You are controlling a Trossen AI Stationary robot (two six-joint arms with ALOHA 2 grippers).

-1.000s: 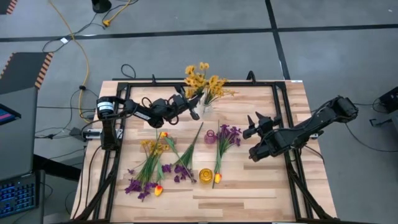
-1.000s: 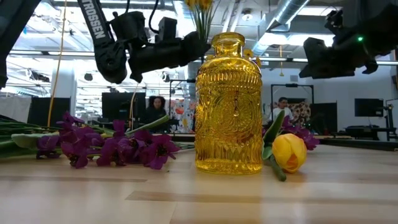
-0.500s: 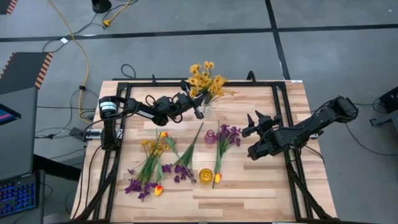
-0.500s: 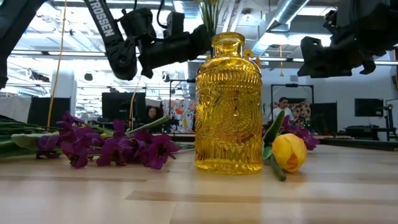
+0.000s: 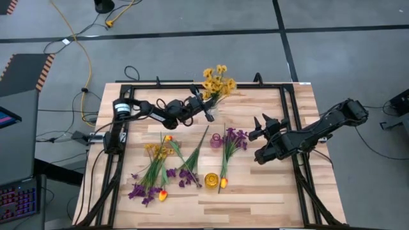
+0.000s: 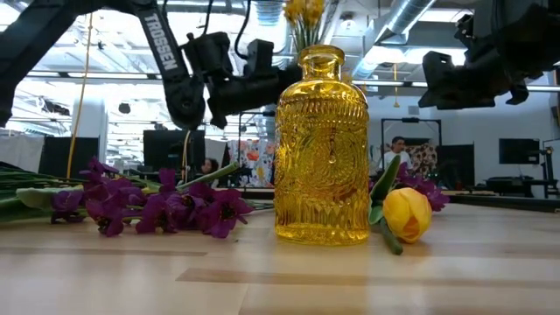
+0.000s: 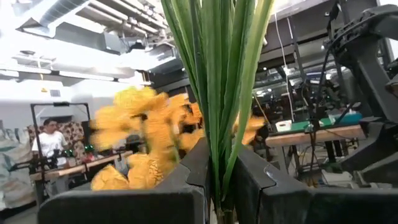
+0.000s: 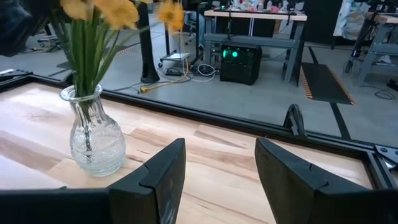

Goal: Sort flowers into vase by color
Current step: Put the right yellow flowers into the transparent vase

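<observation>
Left gripper (image 5: 206, 110) sat at the far middle of the table (image 5: 255, 191), fingers pressed together on the green stems (image 7: 217, 93) of the yellow bunch (image 5: 217, 80). In the left wrist view the stems rose straight up between the two dark fingers (image 7: 193, 168), with blurred yellow blooms (image 7: 143, 137) behind them. The stems stood in the clear vase (image 8: 93, 140), which rested on the wood near the far rail; from above the vase was mostly hidden under gripper and blooms. In the low view the left arm (image 6: 175, 70) reached in from the left, above and behind the amber vase (image 6: 321, 149).

Right gripper (image 5: 263, 126) hovered over the right half of the table, fingers spread, nothing between them. Its wrist view looked across bare wood at the clear vase, well apart from it.

Middle of the table: a small purple vase (image 5: 216, 140), with a purple flower (image 5: 235, 137) just beside it, stem running toward the near edge. The amber vase (image 5: 211, 181) stood nearer the front, a tulip (image 6: 407, 214) lying on the wood just to its right and touching or nearly touching it; I could not tell which.

Left of the amber vase lay a loose heap of flowers (image 5: 156, 169): purple blossoms, small yellow blooms, two tulips, stems crossing each other. One long stem (image 5: 198, 150) lay slanted between the heap and the purple vase.

People showed in the room beyond the table, far off.
</observation>
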